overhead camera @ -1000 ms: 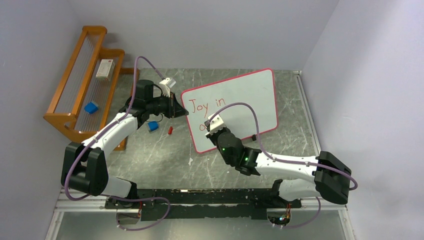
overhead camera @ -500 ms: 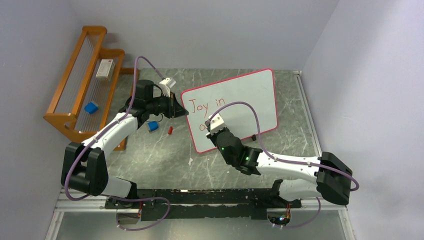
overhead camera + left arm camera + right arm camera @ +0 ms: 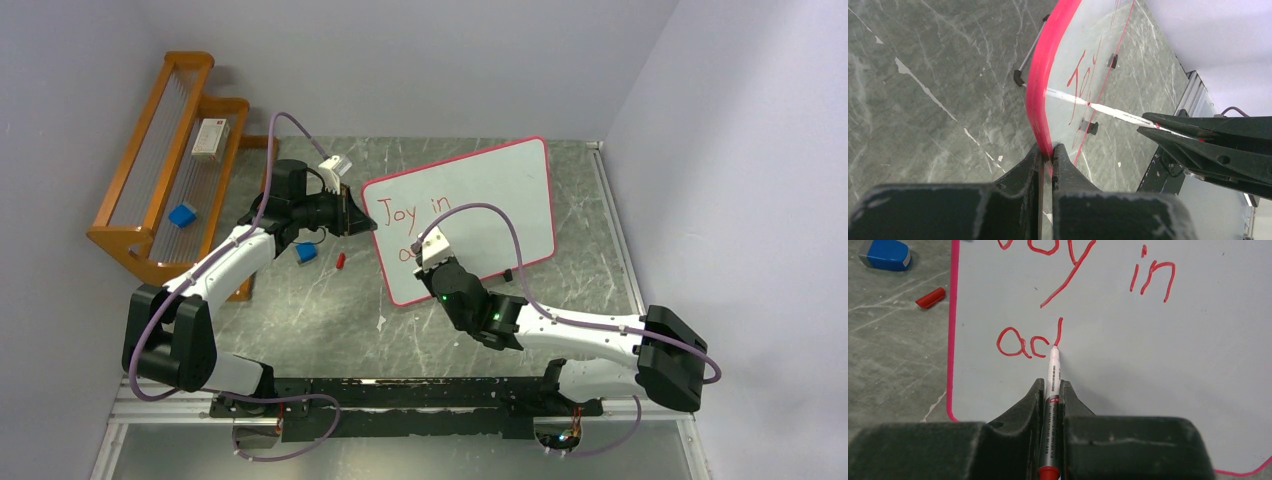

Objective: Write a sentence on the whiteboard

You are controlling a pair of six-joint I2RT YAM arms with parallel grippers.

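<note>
**Both grippers clamped, pen tip on the board**

Your left gripper is closed on the left edge of the whiteboard — a large white rectangle with rounded corners and a thin red-pink border. The border is pinched between the two black fingers. The board sits on the grey marbled table, middle to far side, skewed so its right end lies farther from the arm bases.

Your right gripper is closed on a slim white marker with a red rear end, the barrel running up between the fingers. The tip touches the board at the lower end of a short red stroke, just right of "ac" on the second line. The first line reads "Joy in", also in red.

Beside the board's left edge, on the table, lie a small red cylindrical cap and a blue block eraser — near each other, not touching. An orange-brown wooden rack stands far left by the wall.
</note>
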